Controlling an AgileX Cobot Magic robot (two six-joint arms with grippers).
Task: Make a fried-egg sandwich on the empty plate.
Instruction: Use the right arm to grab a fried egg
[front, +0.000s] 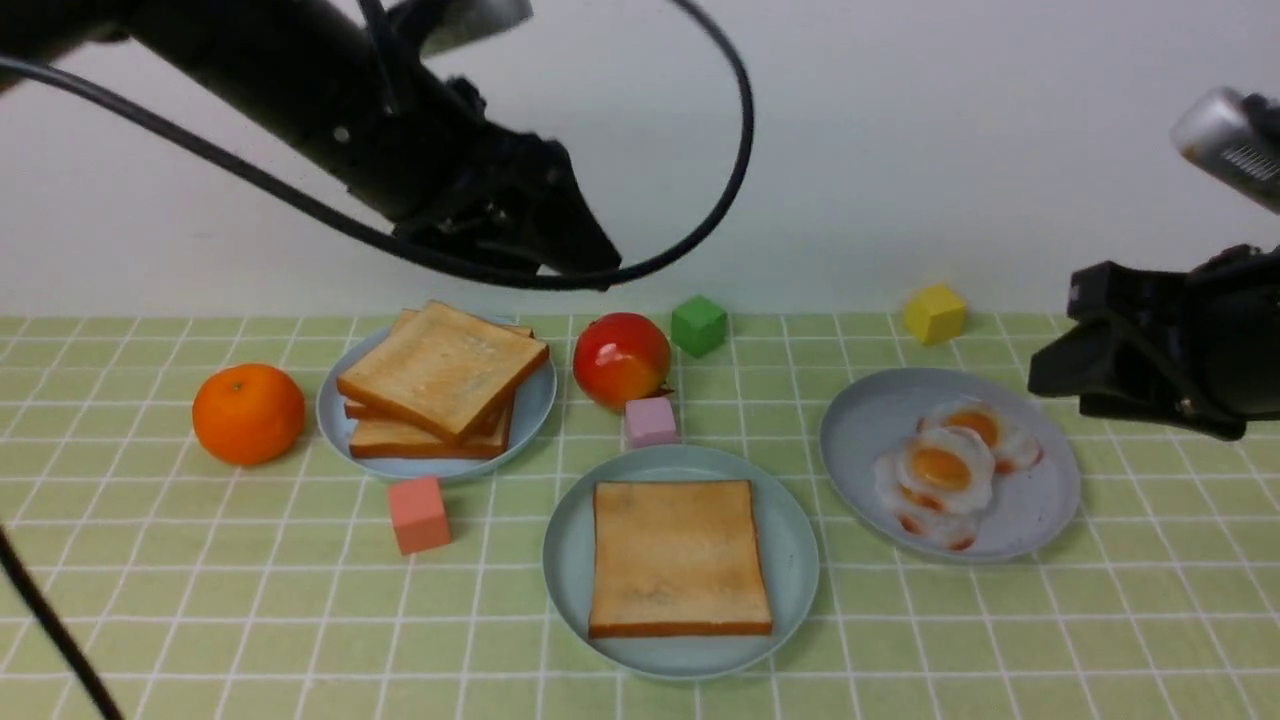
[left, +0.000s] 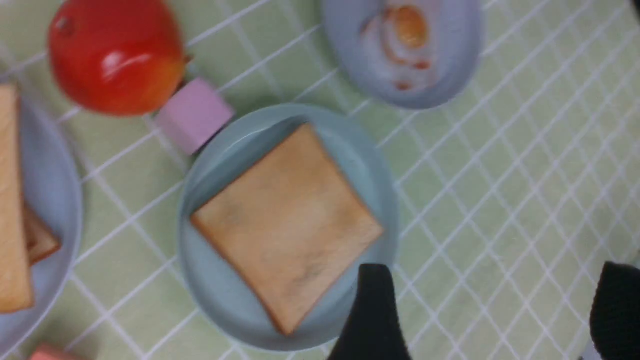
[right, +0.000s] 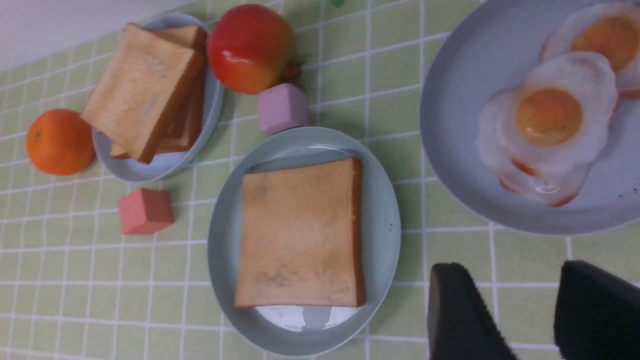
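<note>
A mint-teal plate (front: 568, 560) sits at front centre with one toast slice (front: 680, 555) flat on it; both also show in the left wrist view, plate (left: 210, 280) and slice (left: 285, 225), and in the right wrist view, plate (right: 385, 220) and slice (right: 300, 235). More toast slices (front: 440, 375) are stacked on a pale blue plate (front: 535, 405). Toy fried eggs (front: 945, 470) lie overlapping on a greyish-blue plate (front: 1040, 510). My left gripper (left: 495, 305) is open and empty, high above the table. My right gripper (right: 525, 310) is open and empty, raised to the right of the egg plate.
An orange (front: 248, 412) lies far left and a red apple (front: 620, 360) behind the mint plate. A pink cube (front: 650, 420) touches that plate's back rim. A salmon cube (front: 418, 514), green cube (front: 698, 324) and yellow cube (front: 935, 312) stand about. A wall closes the back.
</note>
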